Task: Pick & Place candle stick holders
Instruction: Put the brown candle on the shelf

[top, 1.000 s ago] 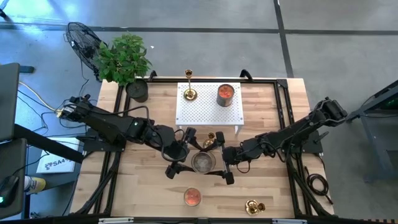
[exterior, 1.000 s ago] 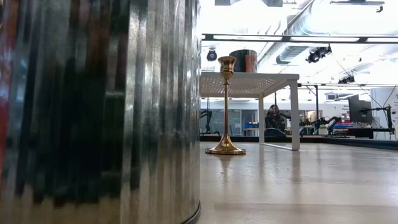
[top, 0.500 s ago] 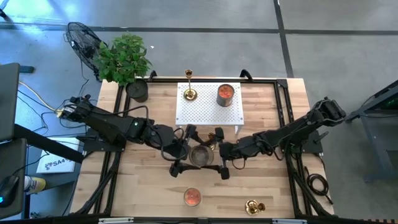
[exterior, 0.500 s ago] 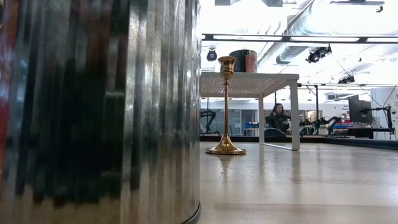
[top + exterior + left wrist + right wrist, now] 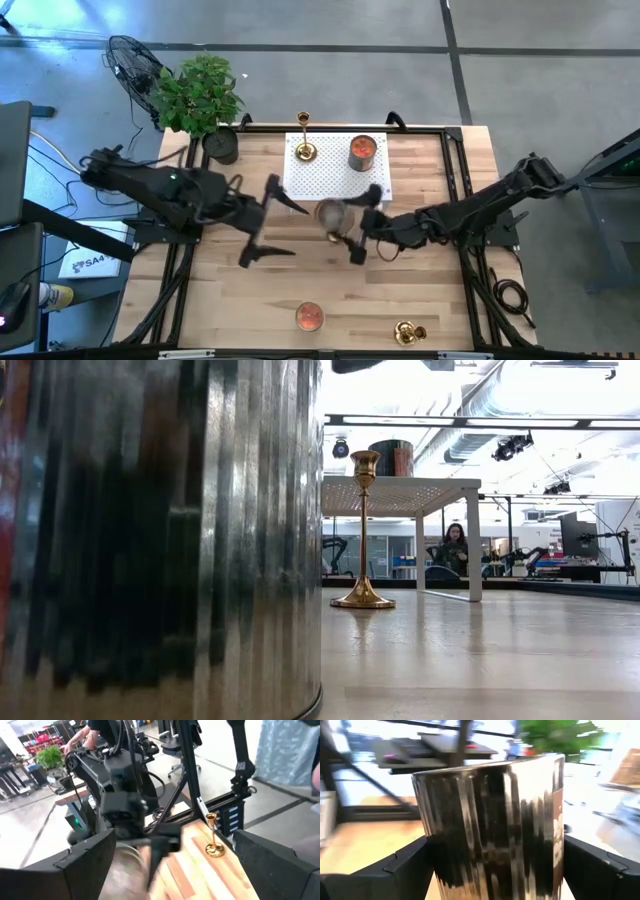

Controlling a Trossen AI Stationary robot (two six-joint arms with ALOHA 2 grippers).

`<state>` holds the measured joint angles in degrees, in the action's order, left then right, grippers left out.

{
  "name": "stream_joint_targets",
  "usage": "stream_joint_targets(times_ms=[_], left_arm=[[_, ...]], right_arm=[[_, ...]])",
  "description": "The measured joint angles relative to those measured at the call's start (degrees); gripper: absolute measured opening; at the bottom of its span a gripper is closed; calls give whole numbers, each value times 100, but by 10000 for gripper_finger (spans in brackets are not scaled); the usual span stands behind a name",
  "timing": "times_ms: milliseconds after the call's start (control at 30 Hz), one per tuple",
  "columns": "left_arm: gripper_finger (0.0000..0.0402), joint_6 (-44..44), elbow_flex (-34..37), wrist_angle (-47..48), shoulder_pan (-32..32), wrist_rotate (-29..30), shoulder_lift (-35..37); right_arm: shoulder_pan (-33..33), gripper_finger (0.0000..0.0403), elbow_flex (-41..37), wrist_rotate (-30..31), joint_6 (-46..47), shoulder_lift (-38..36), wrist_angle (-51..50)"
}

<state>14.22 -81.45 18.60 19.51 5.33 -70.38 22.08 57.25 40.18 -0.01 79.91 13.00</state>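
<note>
My right gripper (image 5: 352, 222) is shut on a ribbed silver tin can (image 5: 333, 213), held above the table in front of the white perforated stand (image 5: 330, 172). My left gripper (image 5: 290, 230) is open and empty, left of the can. A tall gold candlestick (image 5: 304, 148) stands on the stand's far left corner. Another candlestick (image 5: 408, 330) stands on its base near the table's near right corner and also shows in the left wrist view (image 5: 214, 839). A third candlestick (image 5: 362, 530) stands on its round base in front of the stand; in the high view the can mostly hides it. My right gripper pinches the can's ribbed side wall (image 5: 434, 854) between its two fingers (image 5: 402, 870), one on each side. The fingers come level from the table's right. The can is lifted clear of the table and leans a little.
A tin can with an orange candle (image 5: 362, 152) stands on the stand, and another (image 5: 310, 317) stands near the table's near edge, filling the left of the low view (image 5: 160, 540). A potted plant (image 5: 205, 100) is at the far left corner. A person (image 5: 452, 545) sits in the room behind.
My right gripper has carried the silver can toward the far edge, to just in front of the stand. My left gripper has let go of the can and drawn back toward the table's left edge.
</note>
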Motion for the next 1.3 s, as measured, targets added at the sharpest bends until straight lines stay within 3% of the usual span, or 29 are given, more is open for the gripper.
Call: stream_joint_targets(times_ms=[167, 433, 900, 1300], left_arm=[[393, -259, 2, 626, 0, -1, 325], [393, -706, 43, 1751, 0, -1, 390], [393, -1202, 1014, 1735, 0, 24, 390], [393, -1504, 1265, 1696, 0, 15, 390]], right_arm=[[5, 354, 2, 903, 144, -541, -636], [5, 353, 9, 1443, 1023, -1255, -1841], [-505, 353, 9, 1318, 3465, -1317, -4286], [-904, 351, 9, 1089, 3852, -519, -4404]])
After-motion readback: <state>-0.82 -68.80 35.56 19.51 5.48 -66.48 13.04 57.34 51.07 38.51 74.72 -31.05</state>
